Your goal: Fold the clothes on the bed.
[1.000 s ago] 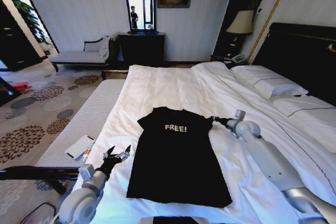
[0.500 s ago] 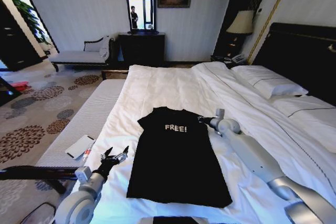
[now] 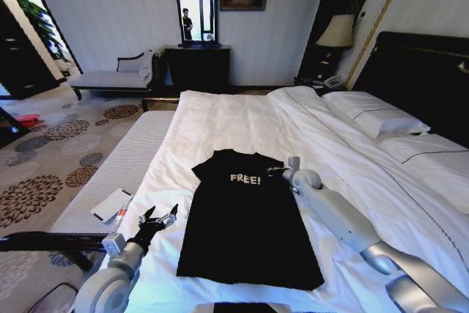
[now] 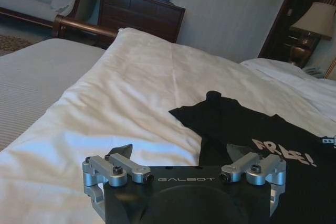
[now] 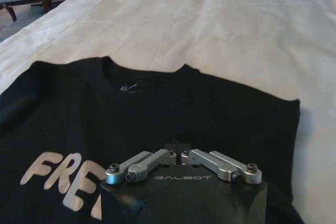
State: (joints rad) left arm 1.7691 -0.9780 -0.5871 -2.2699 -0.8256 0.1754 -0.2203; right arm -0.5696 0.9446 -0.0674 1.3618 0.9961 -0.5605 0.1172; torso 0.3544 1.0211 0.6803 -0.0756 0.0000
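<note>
T-shirt [image 3: 245, 218]: black, soft, short-sleeved, white "FREE!" on the chest; it lay flat, front up, on the bed's white duvet [image 3: 242, 119], collar toward the far end.
Edges: hem near the duvet's near edge; one side had a band of bare duvet beside it, then the grey mattress strip [image 3: 117, 174].
Open room: wide rumpled white duvet beyond the collar.
Right gripper [image 3: 272, 171]: over the shirt's shoulder beside the lettering, fingers pressed together, pinching the end of the folded-in sleeve.
Left gripper [image 3: 163, 218]: above bare duvet just beside the shirt's lower side, fingers spread.
Card [image 3: 112, 204]: flat, white, on the grey strip.
</note>
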